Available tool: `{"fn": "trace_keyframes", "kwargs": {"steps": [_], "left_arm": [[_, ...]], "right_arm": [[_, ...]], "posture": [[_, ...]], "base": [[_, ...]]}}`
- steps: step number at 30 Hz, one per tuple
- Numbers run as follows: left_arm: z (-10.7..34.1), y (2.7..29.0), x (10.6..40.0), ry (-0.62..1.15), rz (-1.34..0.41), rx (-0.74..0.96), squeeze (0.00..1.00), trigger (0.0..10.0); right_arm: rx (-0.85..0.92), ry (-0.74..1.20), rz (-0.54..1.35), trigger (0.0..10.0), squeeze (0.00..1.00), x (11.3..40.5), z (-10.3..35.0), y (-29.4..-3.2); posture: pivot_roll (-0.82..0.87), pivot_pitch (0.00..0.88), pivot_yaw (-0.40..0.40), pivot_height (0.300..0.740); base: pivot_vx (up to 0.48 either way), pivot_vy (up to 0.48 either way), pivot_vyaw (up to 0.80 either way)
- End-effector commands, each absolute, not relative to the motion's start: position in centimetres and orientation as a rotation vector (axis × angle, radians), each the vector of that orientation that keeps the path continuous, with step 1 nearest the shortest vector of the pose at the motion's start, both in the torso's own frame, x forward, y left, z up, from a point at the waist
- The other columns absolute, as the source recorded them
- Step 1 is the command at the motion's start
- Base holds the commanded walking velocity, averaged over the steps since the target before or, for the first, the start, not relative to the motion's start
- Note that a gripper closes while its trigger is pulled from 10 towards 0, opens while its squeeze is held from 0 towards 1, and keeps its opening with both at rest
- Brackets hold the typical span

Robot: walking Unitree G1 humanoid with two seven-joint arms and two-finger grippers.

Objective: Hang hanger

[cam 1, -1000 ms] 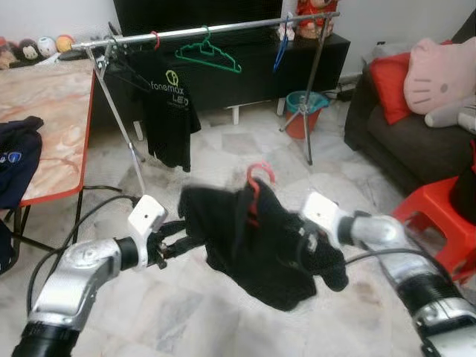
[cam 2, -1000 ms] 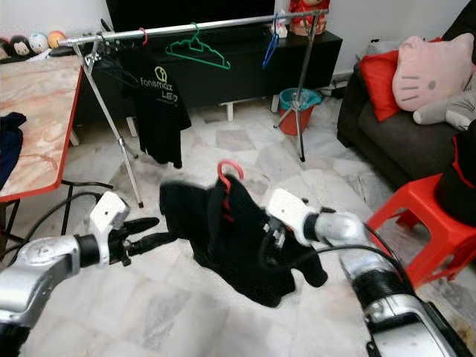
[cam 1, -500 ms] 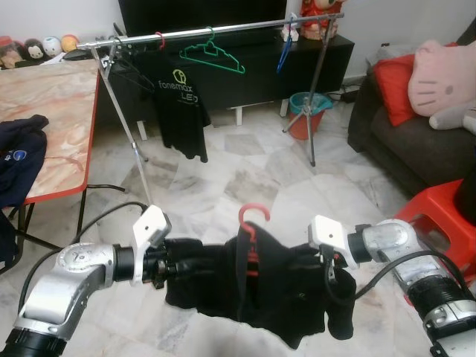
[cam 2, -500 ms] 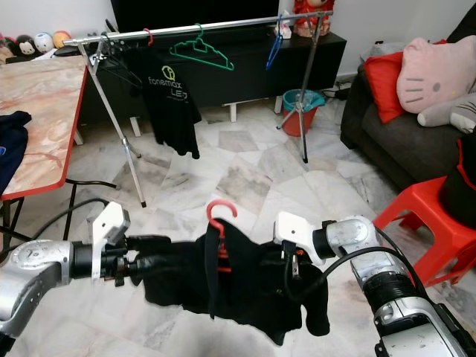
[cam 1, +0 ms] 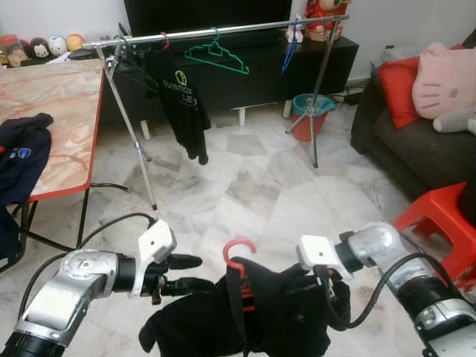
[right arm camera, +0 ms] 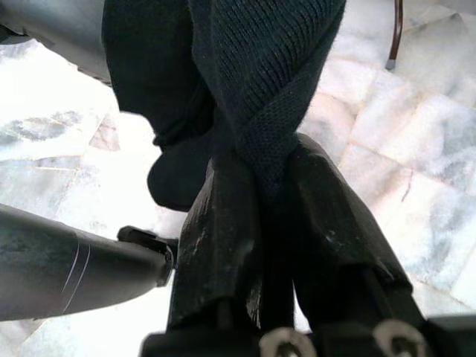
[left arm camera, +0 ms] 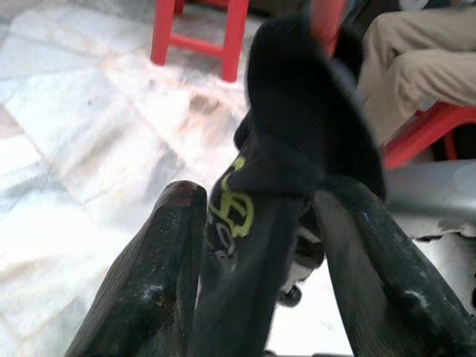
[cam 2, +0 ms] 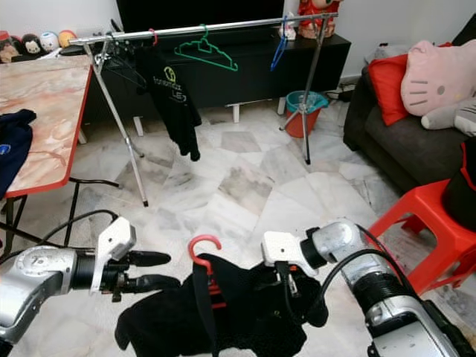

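Observation:
A black garment (cam 1: 279,316) hangs on a red hanger (cam 1: 239,250), low over the marble floor in front of me. My right gripper (cam 1: 331,288) is shut on the garment's right shoulder; the right wrist view shows knit cloth clamped between its fingers (right arm camera: 223,223). My left gripper (cam 1: 195,273) stands open just left of the garment, its fingers spread. In the left wrist view a fold with a yellow-green logo (left arm camera: 232,212) lies loosely between them. The clothes rail (cam 1: 223,30) stands farther back, carrying a green hanger (cam 1: 216,56), a black T-shirt (cam 1: 184,104) and a blue hanger (cam 1: 288,44).
A red-edged marble-top table (cam 1: 59,97) with a dark garment (cam 1: 18,152) stands at left. A red plastic stool (cam 1: 439,223) and a dark sofa (cam 1: 387,141) with a pink cushion are at right. A red bucket with a teal liner (cam 1: 309,111) sits by the rail's leg. A person's beige trouser leg (left arm camera: 416,44) is close by.
The garment has sunk lower toward the floor. My left gripper is still open and its fingers stand apart beside the cloth. The right gripper keeps its hold.

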State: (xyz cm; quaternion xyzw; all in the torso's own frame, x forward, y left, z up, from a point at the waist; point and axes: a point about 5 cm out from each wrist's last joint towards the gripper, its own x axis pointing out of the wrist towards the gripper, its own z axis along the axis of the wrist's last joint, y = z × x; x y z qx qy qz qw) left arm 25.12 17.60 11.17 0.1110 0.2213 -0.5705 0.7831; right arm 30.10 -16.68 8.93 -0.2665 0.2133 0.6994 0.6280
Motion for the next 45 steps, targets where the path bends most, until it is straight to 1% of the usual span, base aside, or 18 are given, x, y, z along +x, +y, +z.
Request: {"fn": "trace_keyframes", "kwargs": {"steps": [1,11,19,20,27,32,33,34,35,36,45], "left_arm": [[10.3,17.9,24.9,0.518,-1.21,0.263,0.0,10.0],[9.2,17.9,24.6,0.559,-1.217,0.266,0.0,10.0],[9.2,17.5,24.6,0.563,-1.238,0.239,0.0,10.0],[9.2,17.5,24.6,0.562,-1.24,0.242,0.0,10.0],[9.1,17.0,25.1,0.534,-1.218,0.24,0.0,10.0],[9.3,16.9,25.4,0.52,-1.2,0.232,0.0,10.0],[9.3,16.9,25.4,0.519,-1.2,0.231,0.0,4.6],[9.2,16.9,25.4,0.519,-1.198,0.23,0.0,0.2],[9.3,16.9,25.4,0.518,-1.196,0.229,0.0,0.2],[9.2,16.9,25.4,0.52,-1.195,0.225,0.0,0.0],[9.4,16.6,25.4,0.51,-1.206,0.21,0.0,0.0]], "right_arm": [[-0.636,0.412,1.633,0.0,0.0,30.6,10.2,-15.7],[-0.657,0.338,1.629,0.0,0.0,31.1,11.1,-14.7],[-0.678,0.289,1.599,0.0,0.0,31.8,11.4,-13.5],[-0.668,0.268,1.596,0.0,0.0,31.9,11.6,-12.9],[-0.649,0.233,1.672,0.0,0.0,31.4,11.4,-10.9],[-0.648,0.238,1.68,0.0,0.0,31.2,11.1,-10.7],[-0.647,0.24,1.68,0.0,0.0,31.2,11.0,-10.7],[-0.647,0.241,1.68,0.0,0.0,31.2,11.0,-10.8],[-0.646,0.243,1.68,0.0,0.0,31.1,11.0,-10.8],[-0.647,0.244,1.678,0.0,0.0,31.1,11.0,-10.9],[-0.643,0.249,1.673,0.0,0.0,31.2,11.0,-10.9]], "posture": [[0.11,0.0,-0.027,0.74],[0.11,0.0,-0.03,0.74],[0.11,0.0,-0.033,0.74],[0.11,0.0,-0.033,0.74],[0.12,0.0,-0.036,0.74],[0.12,0.0,-0.037,0.74],[0.12,0.0,-0.037,0.74],[0.12,0.0,-0.037,0.74],[0.12,0.0,-0.038,0.74],[0.12,0.0,-0.038,0.74],[0.12,0.0,-0.039,0.74]], "base": [[0.0,0.0,0.0],[0.0,0.0,0.0],[0.0,0.0,0.0],[0.0,0.0,0.0],[0.0,0.0,0.0],[0.0,0.0,0.0],[0.0,0.0,0.0],[0.0,0.0,0.0],[0.0,0.0,0.0],[0.0,0.0,0.0],[0.0,0.0,0.0]]}}
